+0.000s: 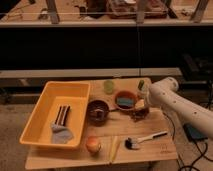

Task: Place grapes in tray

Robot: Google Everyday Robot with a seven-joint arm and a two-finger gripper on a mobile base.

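Observation:
The grapes [138, 114], a small dark reddish-brown bunch, lie on the wooden table just right of the middle. The white arm reaches in from the right, and my gripper [141, 104] is at its end, directly over or at the grapes and beside a brown bowl. The arm hides most of the gripper. The tray [47, 94] is the large yellow bin on the table's left, well to the left of the gripper. It holds a dark striped item [62, 115] and a grey cloth [61, 134].
A brown bowl with something blue in it [125, 100] and a second dark brown bowl [98, 111] stand between the grapes and the tray. A green cup [109, 86] stands at the back. An orange round fruit [93, 145], a yellow strip [114, 147] and a brush [145, 139] lie near the front edge.

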